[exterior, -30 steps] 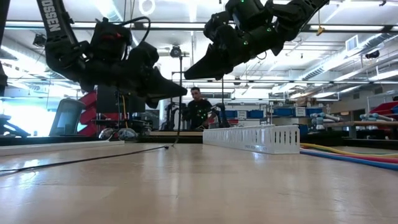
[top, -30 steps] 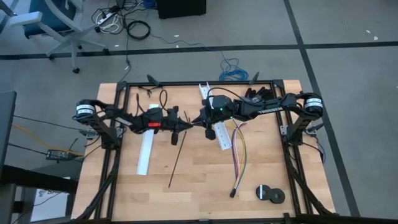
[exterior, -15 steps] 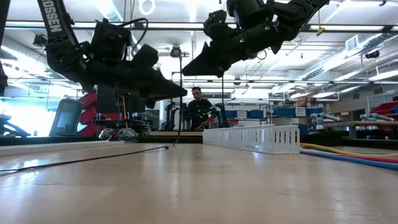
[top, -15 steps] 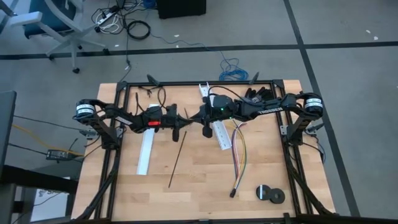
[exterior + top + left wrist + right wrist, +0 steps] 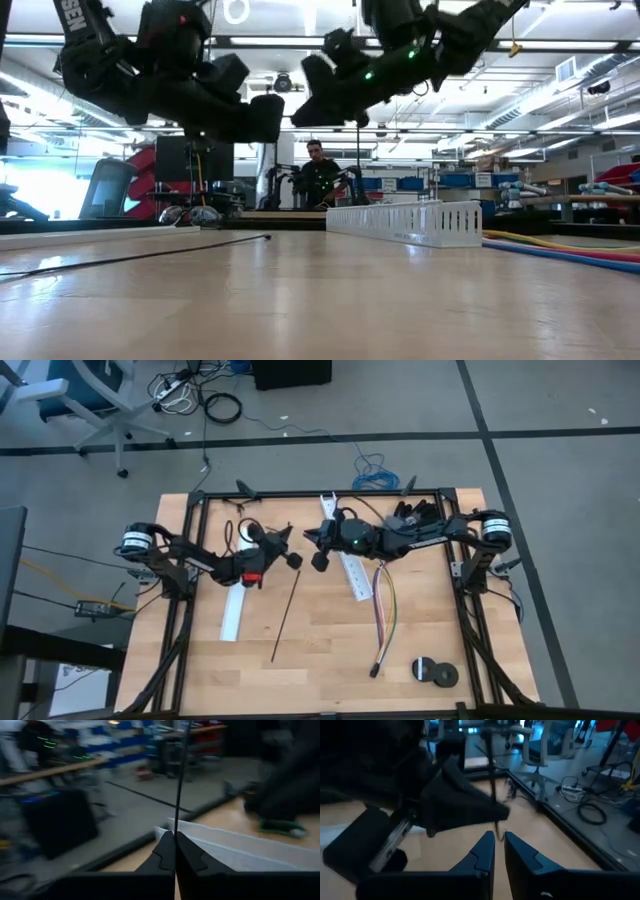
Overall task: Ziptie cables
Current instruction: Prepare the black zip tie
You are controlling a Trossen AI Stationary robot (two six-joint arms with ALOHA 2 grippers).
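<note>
My left gripper [image 5: 283,540] and right gripper [image 5: 312,540] are near each other above the table's far middle. The left is shut on a thin black ziptie [image 5: 181,780] that stands up from its fingertips. The right gripper [image 5: 499,837] has its fingers nearly together at the same strip [image 5: 492,785], just below the left gripper's fingertips [image 5: 502,812]. Another ziptie [image 5: 285,615] lies flat and straight on the wood. The cables [image 5: 385,610], yellow, pink and purple wires, lie on the table's right half, their dark end toward the near edge. My left gripper pinches the ziptie [image 5: 177,827] between its two shut fingers, which lie across the strip. The strip rises straight out of the fingertips, clear of the table. My right gripper has the strip's lower end [image 5: 496,829] at the narrow gap between its fingertips. It comes in about level from the table's right.
A white slotted channel [image 5: 352,572] lies slanted under the right gripper and a second white strip [image 5: 233,610] under the left arm. A looped ziptie [image 5: 240,525] lies at the far left. Two black round parts [image 5: 435,673] sit near the right front corner. A person [image 5: 318,175] shows beyond the table.
My left gripper has swung round at the wrist and risen a little, its fingers now turned toward the table's far side. My right gripper has turned too, its tips now apart from the left gripper. The loose ziptie and the cables have stayed put.
</note>
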